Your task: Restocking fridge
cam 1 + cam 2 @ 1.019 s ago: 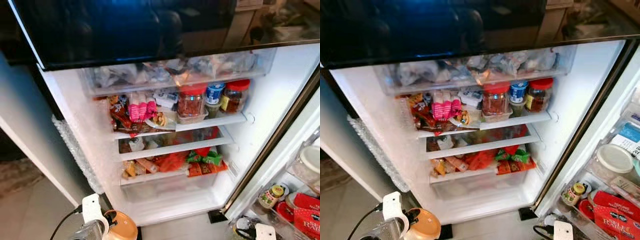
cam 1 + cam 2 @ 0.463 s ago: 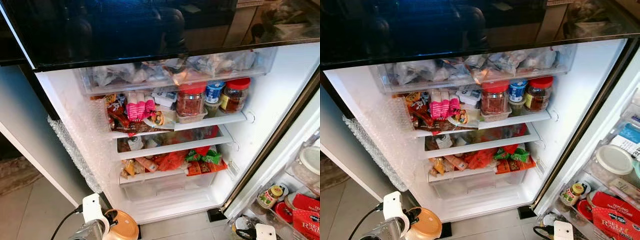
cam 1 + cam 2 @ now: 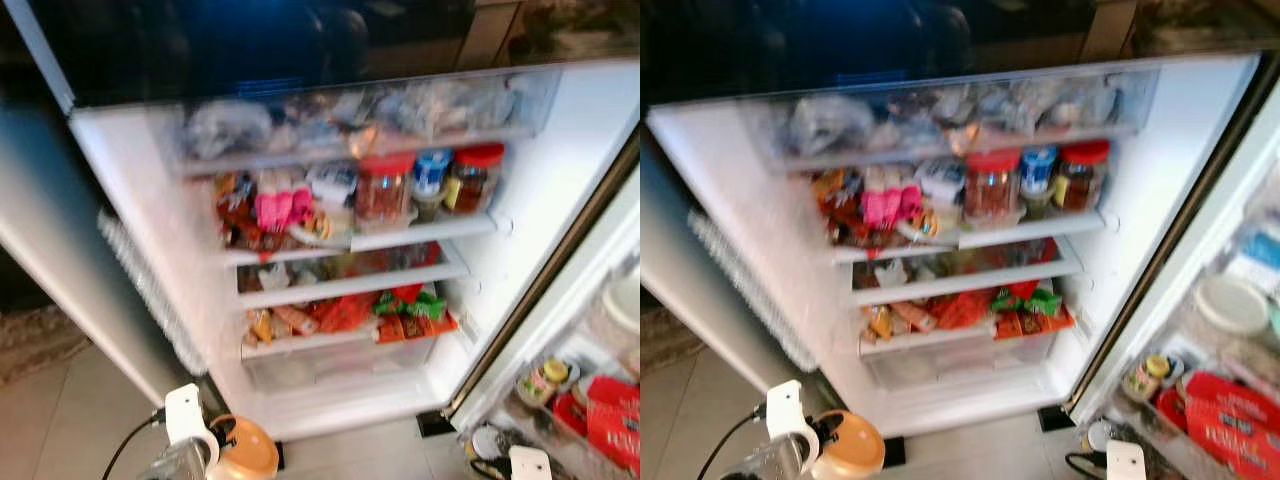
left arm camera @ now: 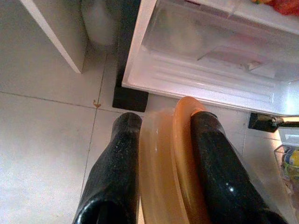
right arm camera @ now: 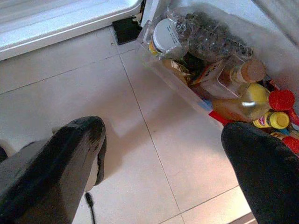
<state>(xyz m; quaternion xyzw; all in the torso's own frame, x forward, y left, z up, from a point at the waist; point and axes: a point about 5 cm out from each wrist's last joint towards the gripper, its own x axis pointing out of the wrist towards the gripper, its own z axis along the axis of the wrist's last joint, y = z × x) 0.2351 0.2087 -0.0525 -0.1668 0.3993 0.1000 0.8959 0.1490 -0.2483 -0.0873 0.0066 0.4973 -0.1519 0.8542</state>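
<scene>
The fridge (image 3: 560,180) stands open before me, its shelves packed. Red-lidded jars (image 3: 383,190) and a blue-lidded tub (image 3: 432,175) share the upper shelf with a pink packet (image 3: 280,208). Snack packs (image 3: 345,315) crowd the lower shelves above a clear drawer (image 3: 340,368). Low at the left, my left gripper (image 4: 166,120) is shut on a round tan container with an orange lid (image 4: 163,163), held over the floor in front of the fridge's base. My right gripper (image 5: 163,133) hangs open over the floor tiles beside the door's bottom bin (image 5: 187,88).
The open door on the right carries bins with a red box (image 3: 612,425), a small jar (image 3: 540,380), bottles (image 5: 243,105) and a bagged item (image 5: 210,37). A grey cabinet side (image 3: 60,260) flanks the fridge on the left. Pale floor tiles (image 4: 46,154) lie below.
The picture has shifted slightly and blurred, so the camera moved. Both arms and the fridge's contents look unchanged.
</scene>
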